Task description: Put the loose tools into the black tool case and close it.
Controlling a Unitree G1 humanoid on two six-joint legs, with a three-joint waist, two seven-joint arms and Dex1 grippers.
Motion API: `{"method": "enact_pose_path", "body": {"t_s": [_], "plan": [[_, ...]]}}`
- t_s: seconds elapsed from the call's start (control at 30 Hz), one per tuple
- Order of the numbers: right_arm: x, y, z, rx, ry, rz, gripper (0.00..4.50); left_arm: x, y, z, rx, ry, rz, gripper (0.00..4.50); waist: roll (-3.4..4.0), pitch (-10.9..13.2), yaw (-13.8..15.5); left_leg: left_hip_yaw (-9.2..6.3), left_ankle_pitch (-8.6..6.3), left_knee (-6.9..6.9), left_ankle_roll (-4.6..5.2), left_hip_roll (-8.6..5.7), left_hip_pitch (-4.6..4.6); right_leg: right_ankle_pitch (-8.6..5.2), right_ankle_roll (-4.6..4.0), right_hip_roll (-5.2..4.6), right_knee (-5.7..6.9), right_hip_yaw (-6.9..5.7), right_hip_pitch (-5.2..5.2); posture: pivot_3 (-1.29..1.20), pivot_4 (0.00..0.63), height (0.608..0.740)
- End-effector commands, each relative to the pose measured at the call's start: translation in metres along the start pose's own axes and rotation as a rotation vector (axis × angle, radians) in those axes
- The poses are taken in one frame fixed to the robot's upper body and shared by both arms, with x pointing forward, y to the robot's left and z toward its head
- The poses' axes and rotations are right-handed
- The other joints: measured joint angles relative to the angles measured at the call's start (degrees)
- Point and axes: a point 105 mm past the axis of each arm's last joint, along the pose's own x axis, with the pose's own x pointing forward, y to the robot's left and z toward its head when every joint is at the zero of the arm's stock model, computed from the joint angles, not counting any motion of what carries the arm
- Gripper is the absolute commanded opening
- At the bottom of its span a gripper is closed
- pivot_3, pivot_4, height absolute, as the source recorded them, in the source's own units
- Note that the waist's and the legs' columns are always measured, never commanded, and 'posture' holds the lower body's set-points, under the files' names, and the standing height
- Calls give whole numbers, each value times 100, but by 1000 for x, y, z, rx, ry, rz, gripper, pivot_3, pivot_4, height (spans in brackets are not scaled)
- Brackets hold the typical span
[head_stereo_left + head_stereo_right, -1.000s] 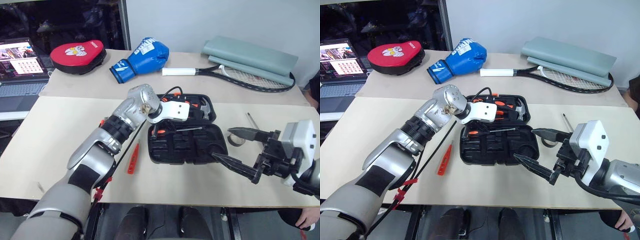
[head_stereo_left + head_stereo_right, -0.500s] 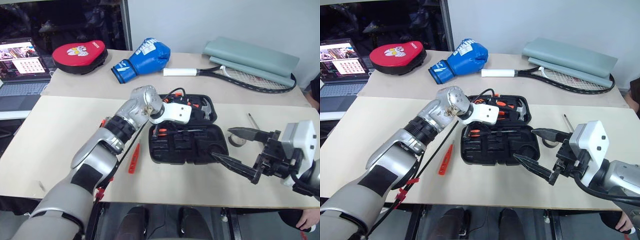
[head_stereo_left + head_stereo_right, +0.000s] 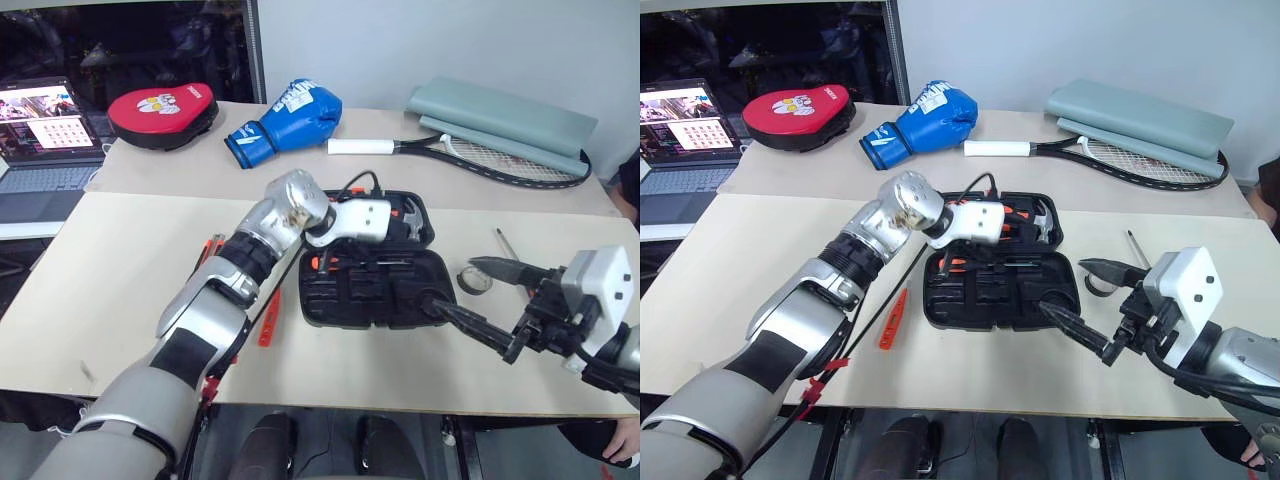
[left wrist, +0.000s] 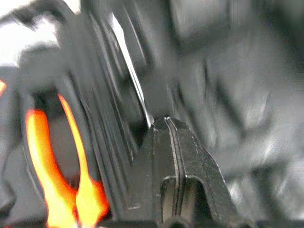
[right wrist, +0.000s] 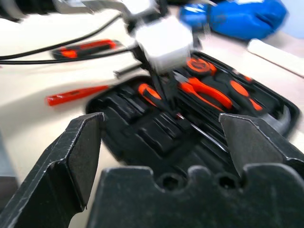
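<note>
The black tool case [image 3: 1000, 265] lies open on the bench [image 3: 740, 260], and the left claw [image 5: 161, 88] hangs just above its hinge line, over a screwdriver with an orange-and-black handle [image 5: 152, 94] seated in a recess below its tips. Its fingers [image 4: 178, 171] have nothing between them, though whether they are pressed together or moving is unsure. The right claw [image 3: 1085, 300] waits spread wide and empty at the near right corner of the case.

The step in hand appears to be stowing tools one by one. Still loose are the red tester pen [image 3: 892, 318] and an orange-and-black tool [image 3: 207, 250], both out to the left claw's left on the bench, and the roll of tape [image 3: 473, 281] and a screwdriver just beyond the right claw. The next move calls for fetching that loose screwdriver with the right claw.
</note>
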Motion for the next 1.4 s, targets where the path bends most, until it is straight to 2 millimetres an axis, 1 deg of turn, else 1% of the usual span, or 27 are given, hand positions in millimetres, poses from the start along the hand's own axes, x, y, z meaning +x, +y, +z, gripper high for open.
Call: {"method": "enact_pose_path", "body": {"t_s": [0.03,0.07,0.1,0.13,0.2,0.27,0.33,0.4,0.53,0.57,0.63,0.73,0.8,0.87,0.97,1.07,1.2,1.27,1.3,1.4], "plan": [[-58,-33,-11,14,79,-175,4500,-20,-20,9,54,11,-29,3993,6,-1,22,1,0,-1,0,0,1,0,0,0,-3,1,2,0,150,736],[-76,-40,-17,22,115,-219,4500,-25,-25,8,54,23,-27,4345,5,0,42,0,0,-3,0,0,1,0,1,0,-4,2,5,0,150,736],[-87,-44,-19,26,138,-245,4500,-28,-28,8,53,31,-29,4455,10,1,59,-2,-1,-3,-1,0,2,-1,1,0,-8,-1,9,0,150,736],[-96,-47,-20,34,148,-260,4500,-30,-32,7,50,38,-31,4455,8,1,61,-2,-1,-10,0,-2,2,-2,3,-4,-11,1,9,0,150,736],[-102,-51,-16,35,150,-274,4500,-33,-35,6,51,41,-18,4455,8,1,38,-1,-1,-9,0,1,9,0,4,-4,-14,6,15,0,150,736],[-101,-52,-12,35,140,-269,4500,-33,-37,8,45,32,-10,4455,8,1,9,7,-1,-9,-1,4,22,0,6,-4,-15,22,25,0,150,736],[-88,-52,-10,31,135,-226,4500,-32,-40,10,47,25,-7,4455,9,0,-26,15,1,-9,-4,11,32,-14,34,2,-16,37,24,0,150,736],[-71,-52,-10,18,149,-171,4500,-30,-42,11,55,22,-8,4455,17,-4,-78,19,2,-9,-5,17,44,-12,36,14,-13,52,24,0,150,736],[-33,-64,-11,9,174,-103,4500,-25,-47,13,68,26,-18,4455,18,-5,-133,38,4,-15,-7,23,54,-6,33,30,-9,79,19,0,150,736],[-22,-67,-13,5,189,-86,4500,-24,-49,14,71,30,-28,4455,19,-5,-130,46,4,-15,-7,24,57,-3,30,33,-8,88,19,0,150,736],[-2,-71,-17,11,227,-51,4500,-22,-52,15,80,37,-40,4455,19,-5,-125,51,4,-16,-7,21,51,19,-3,33,-9,94,11,0,150,736],[26,-80,-25,27,286,-42,4500,-20,-53,17,88,42,-46,4455,20,-4,-119,60,4,-24,-6,15,46,18,0,29,-11,98,3,0,150,736],[41,-89,-31,46,321,-63,4500,-19,-53,16,91,48,-51,4455,20,-4,-101,62,3,-26,-5,13,43,19,1,29,-15,97,-2,0,150,736],[53,-95,-36,76,340,-76,4500,-18,-52,16,93,51,-51,4455,21,-4,-85,63,3,-30,-4,12,42,18,2,28,-18,94,-3,0,150,736],[67,-98,-42,130,371,-68,4500,-17,-48,14,94,57,-42,4455,22,-4,-77,66,2,-35,-2,7,35,17,4,24,-18,96,-12,0,150,736],[74,-100,-50,162,398,-70,4500,-16,-47,15,96,63,-45,4455,22,-4,-78,67,1,-39,0,5,30,16,5,22,-17,95,-21,0,150,736],[81,-103,-54,168,405,-76,4500,-16,-57,19,76,65,-102,4455,22,-4,-90,70,0,-39,1,4,22,16,6,22,-18,97,-28,0,150,736],[84,-104,-58,174,410,-81,4002,-16,-58,18,80,72,-105,4500,23,-5,-100,75,0,-39,1,3,15,16,6,22,-16,101,-38,0,150,736],[85,-104,-59,175,412,-84,3856,-16,-58,18,79,73,-103,4500,23,-5,-109,76,0,-39,1,3,14,16,6,22,-12,103,-44,0,150,736],[88,-105,-61,173,402,-91,2769,-17,-58,17,83,80,-104,4500,23,-5,-119,79,0,-39,0,4,13,16,6,23,-8,105,-47,0,150,736]]}}
